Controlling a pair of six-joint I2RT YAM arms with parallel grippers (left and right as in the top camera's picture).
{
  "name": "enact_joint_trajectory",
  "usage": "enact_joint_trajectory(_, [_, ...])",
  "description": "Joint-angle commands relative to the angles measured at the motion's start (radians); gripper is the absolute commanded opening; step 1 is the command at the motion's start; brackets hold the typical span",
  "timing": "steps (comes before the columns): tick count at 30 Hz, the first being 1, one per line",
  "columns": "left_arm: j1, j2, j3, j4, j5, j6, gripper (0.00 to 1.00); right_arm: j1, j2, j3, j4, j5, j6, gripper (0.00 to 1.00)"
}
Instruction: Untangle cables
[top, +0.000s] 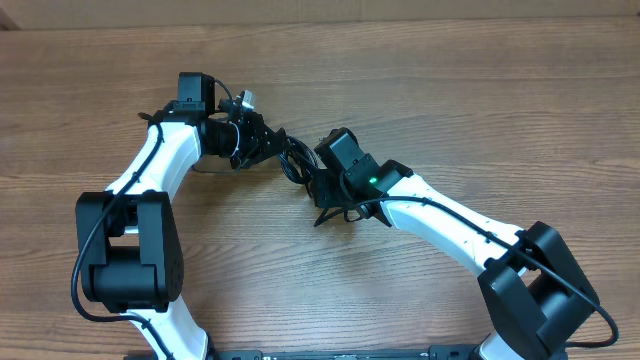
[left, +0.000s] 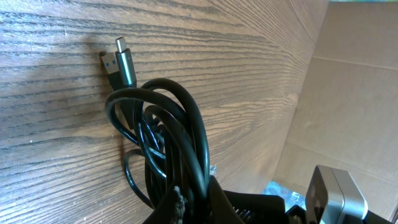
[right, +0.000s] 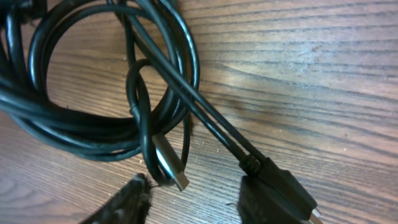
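Tangled cables (top: 295, 162) bunched mid-table (top: 450, 90), pinched tight in the left gripper (top: 270, 143) at their 9 o'clock. At their 3 o'clock, right gripper (right: 189, 204) fingers spread apart, silver-tipped plug (right: 169, 163) between.

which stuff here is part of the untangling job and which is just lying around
Job: cables; silver-tipped plug; left gripper, shut on the cables; right gripper, open by that plug.
Lying about: cardboard wall beside the table.
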Motion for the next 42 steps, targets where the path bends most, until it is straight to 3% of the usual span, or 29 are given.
enact_joint_trajectory(1, [-0.002, -0.03, 0.022, -0.003, 0.01, -0.01, 0.07, 0.01, 0.004, 0.011, 0.01, -0.011, -0.01, 0.48])
enact_joint_trajectory(6, [-0.001, -0.03, 0.022, -0.003, 0.01, -0.01, 0.07, 0.011, 0.005, 0.011, 0.06, -0.008, -0.116, 0.47])
enact_joint_trajectory(20, [0.005, -0.03, 0.022, -0.005, 0.01, -0.009, 0.07, 0.088, 0.005, 0.011, 0.073, 0.171, -0.162, 0.18])
enact_joint_trajectory(29, [0.008, -0.03, 0.022, -0.01, 0.008, -0.005, 0.07, 0.093, 0.005, 0.011, 0.074, 0.179, -0.154, 0.17])
enact_joint_trajectory(42, [0.01, -0.03, 0.022, -0.01, 0.005, 0.002, 0.07, -0.045, 0.005, 0.012, 0.113, -0.207, -0.116, 0.08])
